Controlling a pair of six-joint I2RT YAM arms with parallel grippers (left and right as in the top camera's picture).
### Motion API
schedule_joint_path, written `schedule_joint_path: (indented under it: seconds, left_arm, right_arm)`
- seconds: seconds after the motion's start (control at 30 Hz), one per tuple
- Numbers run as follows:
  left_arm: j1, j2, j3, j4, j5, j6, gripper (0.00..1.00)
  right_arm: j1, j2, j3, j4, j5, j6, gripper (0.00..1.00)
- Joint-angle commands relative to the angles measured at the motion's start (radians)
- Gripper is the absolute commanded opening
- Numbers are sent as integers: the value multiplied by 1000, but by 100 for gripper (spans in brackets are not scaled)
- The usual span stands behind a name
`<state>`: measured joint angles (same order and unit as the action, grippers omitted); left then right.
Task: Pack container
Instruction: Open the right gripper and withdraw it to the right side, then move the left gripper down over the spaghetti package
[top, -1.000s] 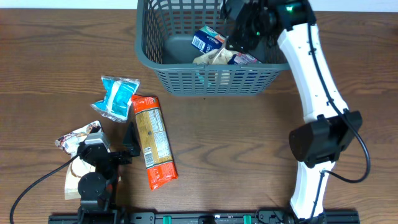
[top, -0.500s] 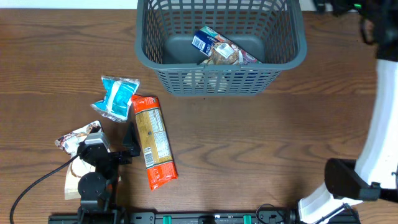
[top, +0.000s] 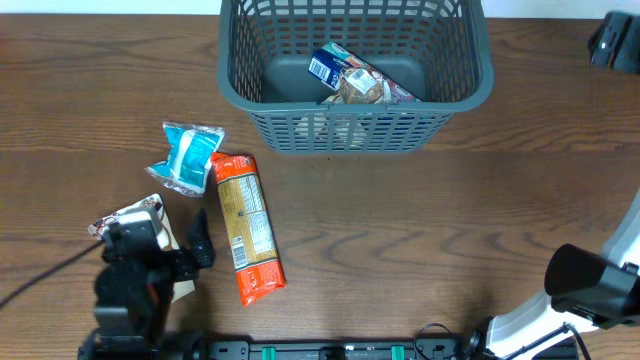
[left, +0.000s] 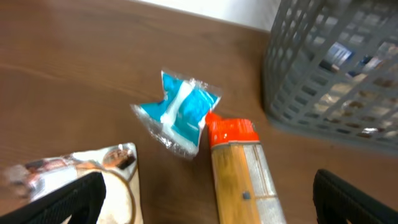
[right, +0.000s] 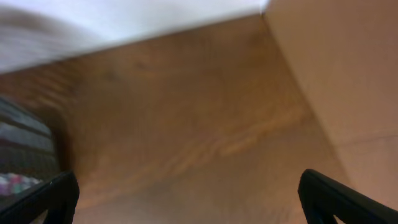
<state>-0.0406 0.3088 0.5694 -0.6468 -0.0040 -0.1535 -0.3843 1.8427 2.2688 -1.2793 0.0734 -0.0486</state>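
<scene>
The grey-teal lattice container stands at the table's far middle; it also shows in the left wrist view. Inside lie a blue-white pack and a brownish pack. On the table at the left lie a blue pack, a long orange pack and a white-brown pack. My left gripper is open and empty, raised well above the white-brown and orange packs. My right gripper is open and empty at the far right.
The brown wooden table carries everything. In the right wrist view the container's edge shows at the left and a light wall rises at the right. My right arm's base stands at the front right.
My right gripper has left the container and swung to the far right edge; the brownish pack now lies in the container. My left arm has shifted a little toward the front left.
</scene>
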Motion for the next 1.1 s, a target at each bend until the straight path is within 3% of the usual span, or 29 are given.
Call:
schedule_joint_path:
  seconds: [0.0,0.2,0.33,0.53,0.7,0.83,0.97,1.07]
  left_arm:
    - [5,157,216,-98,-8,-1,99]
    - [5,451,572,-419,-7,-71,99]
    - [-2,570,697,-526,-8,-74,99]
    - [-90,597,708,-534,-23,-86,99]
    - [-284,597,708,-565,-194,-168,99]
    - [-480,605,708,-628,-351,-304,99]
    - [-626,629,708,-636,-371,-342,99]
    - [-659,642,708,-636,-372,-342,99]
  right_arm:
    - [-47,23,-143,28,-72,23,99]
    - [-87,23,-467,127,-167,18,99]
    - [-83,23,-609,174,-166,24,99]
    - [-71,22,-700,192,-167,26,99]
    - [-60,22,-714,203,-167,19,99]
    - [-56,21,-714,198,-176,14,99]
    - [-47,21,-714,204,-188,14,99]
    - [-37,21,-714,206,-191,14,99]
